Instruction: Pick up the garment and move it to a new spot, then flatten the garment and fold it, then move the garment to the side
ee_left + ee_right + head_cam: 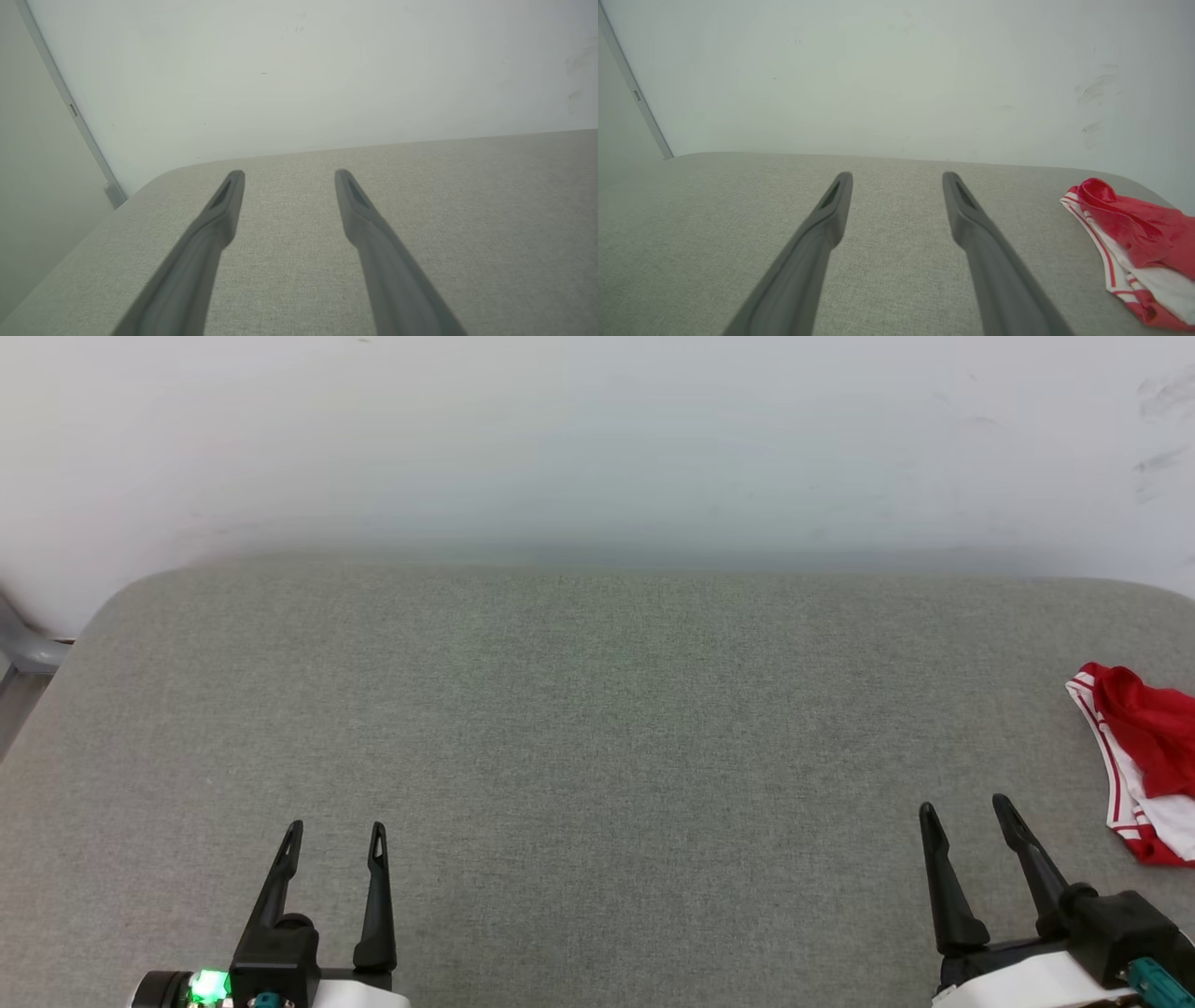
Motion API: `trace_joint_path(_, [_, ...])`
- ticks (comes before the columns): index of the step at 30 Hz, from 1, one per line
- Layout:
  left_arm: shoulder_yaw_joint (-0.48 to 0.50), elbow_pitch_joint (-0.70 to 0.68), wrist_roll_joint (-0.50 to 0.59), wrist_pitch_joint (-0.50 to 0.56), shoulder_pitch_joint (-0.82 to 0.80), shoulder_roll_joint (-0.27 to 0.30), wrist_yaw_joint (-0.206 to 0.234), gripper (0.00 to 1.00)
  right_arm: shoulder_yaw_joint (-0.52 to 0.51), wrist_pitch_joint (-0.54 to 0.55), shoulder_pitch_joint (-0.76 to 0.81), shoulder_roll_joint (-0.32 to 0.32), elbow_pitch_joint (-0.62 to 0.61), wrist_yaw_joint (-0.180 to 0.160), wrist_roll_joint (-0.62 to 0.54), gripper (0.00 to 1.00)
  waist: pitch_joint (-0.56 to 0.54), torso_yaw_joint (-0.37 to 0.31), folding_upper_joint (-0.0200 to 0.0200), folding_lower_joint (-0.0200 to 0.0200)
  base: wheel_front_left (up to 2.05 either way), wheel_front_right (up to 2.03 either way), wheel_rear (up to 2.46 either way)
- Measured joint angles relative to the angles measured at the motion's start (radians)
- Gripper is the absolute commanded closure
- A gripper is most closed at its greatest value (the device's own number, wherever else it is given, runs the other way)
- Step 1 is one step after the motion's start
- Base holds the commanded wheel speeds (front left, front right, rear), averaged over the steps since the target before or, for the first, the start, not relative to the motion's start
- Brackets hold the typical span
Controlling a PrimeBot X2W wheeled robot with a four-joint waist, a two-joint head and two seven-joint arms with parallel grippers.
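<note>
The garment [1144, 751] lies crumpled at the far right edge of the grey padded table [597, 728], red with white parts and red-white striped trim; it runs out of the head view. In the right wrist view the garment [1134, 238] sits to the right of the fingers. My right gripper [965, 808] stands open near the front right, to the left of the garment and apart from it, with nothing between its fingers [831, 219]. At the front left my left gripper [336, 831] is open and empty, over bare fabric [289, 224].
A pale wall [597, 439] rises right behind the table's far edge. The table's back left corner is rounded, with a grey frame piece [28, 649] beside it. A grey strip [70, 107] runs down the wall at the left.
</note>
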Motion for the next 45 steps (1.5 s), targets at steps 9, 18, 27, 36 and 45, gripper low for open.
trace_joint_path(9, [0.011,0.009,0.001,0.0,0.009,-0.007,-0.01,0.0,-0.021,-0.002,0.032,0.015,-0.034,0.0,-0.006,0.0,-0.002,-0.005,0.0,0.0001,0.0,0.0,0.0])
trace_joint_path(18, [0.017,0.014,0.002,0.0,0.012,-0.018,-0.023,0.0,-0.029,-0.002,0.042,0.019,-0.046,0.0,-0.021,0.0,0.001,-0.009,0.0,0.0001,0.0,0.0,0.0])
trace_joint_path(27, [0.025,0.025,0.002,0.0,0.013,-0.024,-0.034,0.0,-0.032,-0.002,0.044,0.02,-0.044,0.0,-0.027,0.0,0.004,-0.01,0.0,0.0001,0.0,0.0,0.0])
trace_joint_path(36, [0.018,0.091,-0.062,0.02,0.033,-0.032,-0.044,1.0,-0.028,0.015,0.056,0.02,0.018,0.0,0.032,1.0,0.004,-0.01,0.0,0.0002,0.0,0.0,0.0])
trace_joint_path(45, [0.039,0.11,-0.252,0.059,0.01,-0.035,-0.067,1.0,-0.027,0.051,0.045,0.017,0.037,0.0,0.222,1.0,0.004,-0.012,0.0,0.0002,0.0,0.0,0.0])
